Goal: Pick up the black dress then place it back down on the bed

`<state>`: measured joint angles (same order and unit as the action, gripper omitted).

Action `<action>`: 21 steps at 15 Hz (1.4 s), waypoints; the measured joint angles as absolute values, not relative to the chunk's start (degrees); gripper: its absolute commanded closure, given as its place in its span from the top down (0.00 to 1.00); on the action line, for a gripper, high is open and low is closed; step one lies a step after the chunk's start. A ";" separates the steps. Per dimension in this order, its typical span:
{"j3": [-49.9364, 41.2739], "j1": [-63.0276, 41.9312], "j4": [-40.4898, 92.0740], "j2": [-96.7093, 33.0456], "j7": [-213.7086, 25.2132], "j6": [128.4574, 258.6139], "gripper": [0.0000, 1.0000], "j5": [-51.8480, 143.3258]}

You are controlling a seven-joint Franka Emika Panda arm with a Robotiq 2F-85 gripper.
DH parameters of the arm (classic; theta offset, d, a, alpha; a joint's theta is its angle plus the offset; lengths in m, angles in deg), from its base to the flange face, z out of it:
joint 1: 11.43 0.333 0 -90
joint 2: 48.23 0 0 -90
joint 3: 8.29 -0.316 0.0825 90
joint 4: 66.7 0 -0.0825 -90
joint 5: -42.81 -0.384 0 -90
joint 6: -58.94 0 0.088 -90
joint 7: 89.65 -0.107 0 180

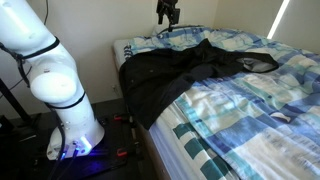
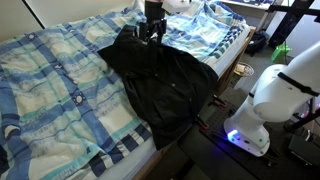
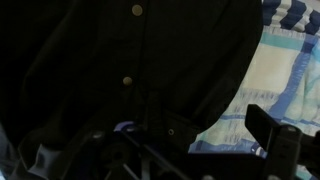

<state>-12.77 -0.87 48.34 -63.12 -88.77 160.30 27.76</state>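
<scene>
The black dress (image 1: 175,72) lies wrinkled across the bed (image 1: 250,105), which has a blue, white and teal check cover. One part of the dress hangs over the pale mattress edge toward the floor. Both exterior views show this (image 2: 165,85). My gripper (image 1: 168,13) hovers above the far end of the dress, clear of the fabric, also seen in an exterior view (image 2: 152,28). In the wrist view the dress (image 3: 120,70), with small buttons, fills most of the picture below the gripper (image 3: 190,140). The jaws are spread wide and hold nothing.
The robot's white base (image 1: 70,120) stands on a dark table beside the bed, next to the hanging part of the dress. A white wall (image 1: 90,25) is behind the bed's far end. Dark stands and cables (image 2: 290,40) are on the floor past the robot.
</scene>
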 measured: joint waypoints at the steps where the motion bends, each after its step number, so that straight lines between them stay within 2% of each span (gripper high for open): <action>1: -12.73 -1.23 48.35 -62.67 -88.77 160.30 1.00 27.47; 7: -9.95 -5.32 48.44 -57.14 -88.31 162.48 1.00 23.28; 13: -5.56 -9.24 48.71 -53.91 -77.20 165.37 1.00 19.37; 21: -2.71 -11.87 48.35 -53.42 -61.48 159.57 1.00 19.23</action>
<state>-2.71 -11.87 48.35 -53.42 -61.48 159.57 19.23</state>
